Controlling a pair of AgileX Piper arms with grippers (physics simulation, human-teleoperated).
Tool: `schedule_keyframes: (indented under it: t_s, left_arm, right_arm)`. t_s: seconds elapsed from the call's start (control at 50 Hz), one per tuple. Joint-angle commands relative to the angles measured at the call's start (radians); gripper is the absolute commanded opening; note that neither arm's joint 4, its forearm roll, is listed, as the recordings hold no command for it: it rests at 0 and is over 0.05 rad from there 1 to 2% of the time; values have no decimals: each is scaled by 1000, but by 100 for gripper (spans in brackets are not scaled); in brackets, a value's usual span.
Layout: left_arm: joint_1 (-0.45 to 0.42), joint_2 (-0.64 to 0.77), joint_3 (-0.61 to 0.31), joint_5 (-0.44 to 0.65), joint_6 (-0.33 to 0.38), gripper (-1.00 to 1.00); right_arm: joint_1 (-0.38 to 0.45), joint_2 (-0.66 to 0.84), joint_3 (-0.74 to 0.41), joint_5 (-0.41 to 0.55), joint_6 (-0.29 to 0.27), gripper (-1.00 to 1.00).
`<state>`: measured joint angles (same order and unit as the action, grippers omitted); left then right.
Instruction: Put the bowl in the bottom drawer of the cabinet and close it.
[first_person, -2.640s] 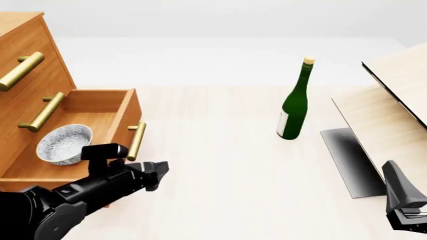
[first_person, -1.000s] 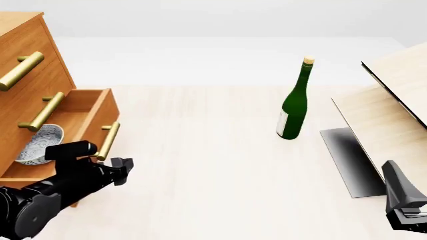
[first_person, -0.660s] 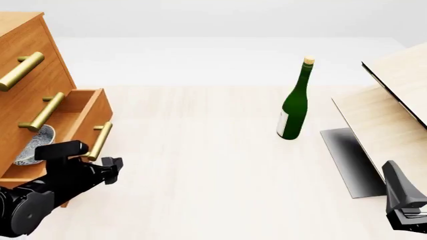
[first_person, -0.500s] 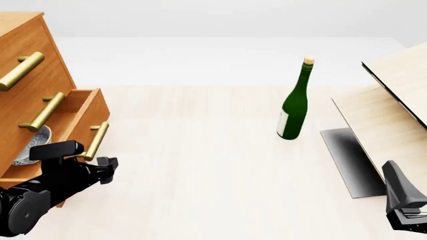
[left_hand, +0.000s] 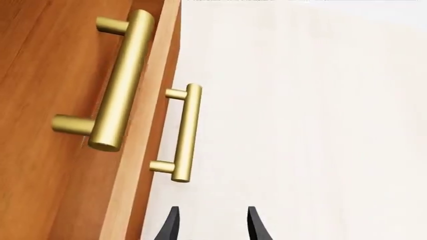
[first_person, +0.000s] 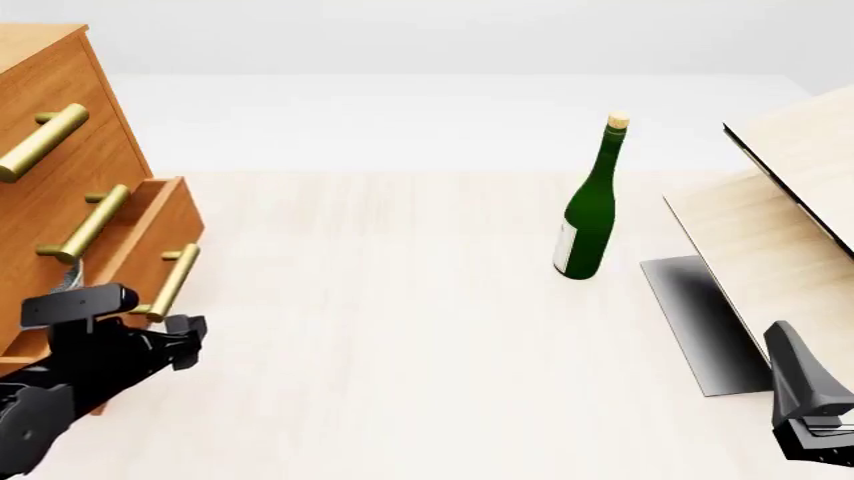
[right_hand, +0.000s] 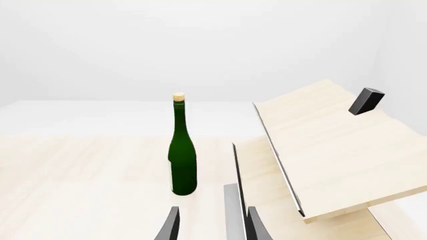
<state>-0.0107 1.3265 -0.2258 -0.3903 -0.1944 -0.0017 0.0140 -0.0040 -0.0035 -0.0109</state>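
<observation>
While the bottom drawer stands only a little way out of the cabinet, just a thin sliver of the bowl shows inside it, tucked under the front of the drawer above. The bottom drawer's brass handle lies just beside the left pincer, which sits low at the drawer front with its fingers slightly apart and nothing between them; in the left wrist view the fingertips are close to the handle's near end, and contact cannot be confirmed. The middle drawer's handle and the top drawer's handle sit on fronts flush with the cabinet.

On the desk, well apart from the cabinet, a green bottle stands upright. A pale slanted wooden structure occupies the right side. The right pincer rests near the desk's right front corner, fingers slightly apart and empty.
</observation>
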Motion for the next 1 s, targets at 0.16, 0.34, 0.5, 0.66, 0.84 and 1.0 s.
schedule_keyframes:
  t_s: [0.16, 0.34, 0.5, 0.66, 0.84, 1.0]
  left_arm:
    - [101, 2, 22, -10, 37, 100]
    - [132, 10, 28, -22, 52, 100]
    - [151, 24, 28, -33, 59, 100]
    - [170, 34, 22, -37, 51, 100]
    - [192, 82, 8, -43, 12, 100]
    - [232, 105, 7, -55, 18, 100]
  right_arm:
    - [0, 0, 0, 0, 0, 100]
    - [0, 0, 0, 0, 0, 100]
    - [0, 0, 0, 0, 0, 100]
    - [0, 0, 0, 0, 0, 100]
    - [0, 0, 0, 0, 0, 100]
    - [0, 0, 0, 0, 0, 100]
